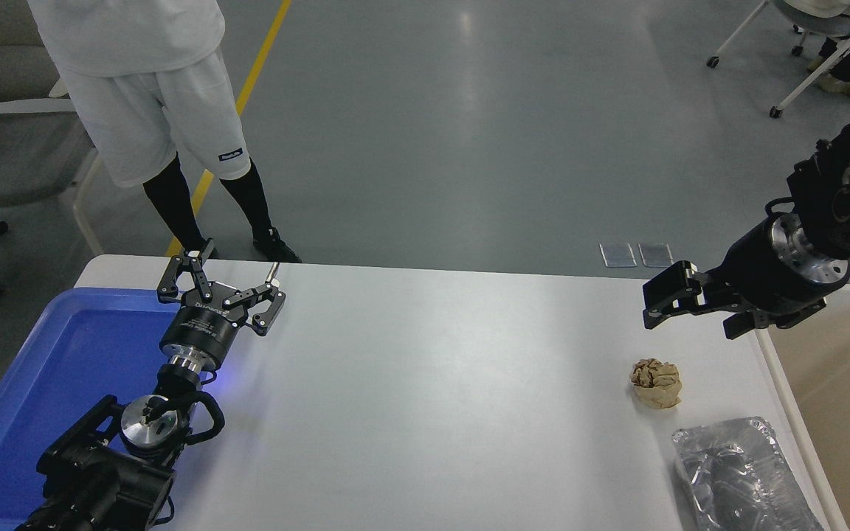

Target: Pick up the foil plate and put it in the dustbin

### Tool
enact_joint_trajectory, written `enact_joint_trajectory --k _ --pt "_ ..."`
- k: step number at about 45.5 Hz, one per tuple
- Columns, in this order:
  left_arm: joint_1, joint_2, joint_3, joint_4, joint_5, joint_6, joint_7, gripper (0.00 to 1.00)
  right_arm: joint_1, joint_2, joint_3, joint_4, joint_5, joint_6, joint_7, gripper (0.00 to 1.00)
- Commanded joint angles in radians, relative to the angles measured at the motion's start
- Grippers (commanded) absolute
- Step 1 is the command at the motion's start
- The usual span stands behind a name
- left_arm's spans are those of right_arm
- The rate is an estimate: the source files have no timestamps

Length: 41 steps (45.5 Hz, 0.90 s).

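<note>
Nearest, at the desk's (pixel 432 383) near right corner, lies the foil plate (pixel 746 476), a crinkled silver tray with ribbed bottom, resting flat and partly cut off by the lower edge of the view. It sits just beside the dustbin (pixel 849 383), whose pale rim runs along the desk's right side. By judgement the plate is very light, thin and easily dented, with slick walls; a pinch over one raised rim edge, probably the far or left one, looks the surest hold, and too hard a squeeze would crumple it. Just beyond the plate, apart from it, rests a small crumpled brown paper ball (pixel 656 383). At the lower left the left gripper (pixel 222 284) is parked over the inner edge of a blue tray (pixel 34 383), its fingers spread apart and empty. Farther back on the right, the right gripper (pixel 654 302) hangs above the desk, beyond the paper ball, holding nothing; its fingers are apart. A person (pixel 167 110) stands at the far side.
</note>
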Motion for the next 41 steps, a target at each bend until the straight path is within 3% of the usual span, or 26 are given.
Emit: enact_joint_trajectory --k 1,41 --pt "0.0 -0.001 0.0 0.0 0.002 0.0 0.0 0.99 0.0 0.004 0.0 0.0 0.0 -0.01 0.0 1.0" --pt "0.0 -0.001 0.0 0.0 0.0 0.0 0.0 0.99 0.003 0.01 -0.075 -0.023 -0.001 -0.068 0.003 1.0"
